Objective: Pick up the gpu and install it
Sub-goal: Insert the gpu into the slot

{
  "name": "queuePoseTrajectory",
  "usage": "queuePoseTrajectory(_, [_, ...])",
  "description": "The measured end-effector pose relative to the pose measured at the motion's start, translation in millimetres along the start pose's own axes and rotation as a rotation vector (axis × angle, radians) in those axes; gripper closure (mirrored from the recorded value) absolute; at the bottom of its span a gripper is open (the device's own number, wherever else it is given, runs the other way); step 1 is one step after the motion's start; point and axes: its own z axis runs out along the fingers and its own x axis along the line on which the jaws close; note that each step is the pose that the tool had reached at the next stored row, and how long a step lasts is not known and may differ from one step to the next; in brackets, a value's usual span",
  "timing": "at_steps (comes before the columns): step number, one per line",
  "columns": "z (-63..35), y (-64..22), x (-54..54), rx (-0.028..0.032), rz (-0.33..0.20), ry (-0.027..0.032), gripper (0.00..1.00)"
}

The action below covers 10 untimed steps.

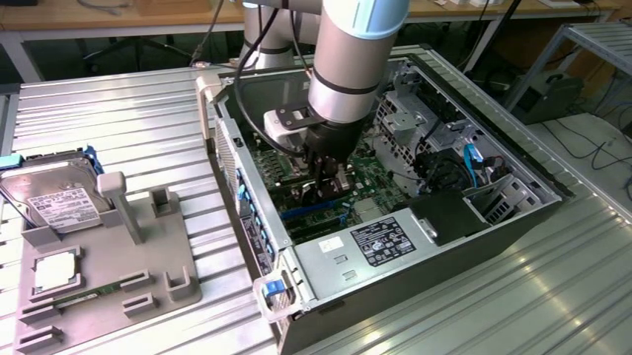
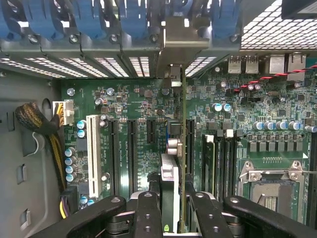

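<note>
The gripper (image 2: 171, 208) stands inside the open computer case (image 1: 229, 159), right of the grey parts tray (image 1: 148, 274) in the exterior view. Its fingers (image 2: 148, 213) are partly closed and clamped on the gpu (image 2: 172, 168) — the card sits between them, upright and edge-on above the motherboard (image 2: 124, 99) slots. It is thin and flat with silver parts on one face — its metal bracket (image 2: 174, 44) meets the case's rear slot openings.

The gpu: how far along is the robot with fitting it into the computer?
Done: the gpu is off the grey tray and inside the open computer case. In hand: the gripper is shut on it, holding it on edge over the motherboard slots, with its metal bracket at the rear openings. Left: it is not yet released, and I cannot tell whether it is fully seated.
</note>
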Motion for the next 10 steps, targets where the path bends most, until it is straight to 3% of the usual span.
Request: queuePoseTrajectory(10, [1.6,0.3,0.0,0.0000,0.000,0.0000,0.72])
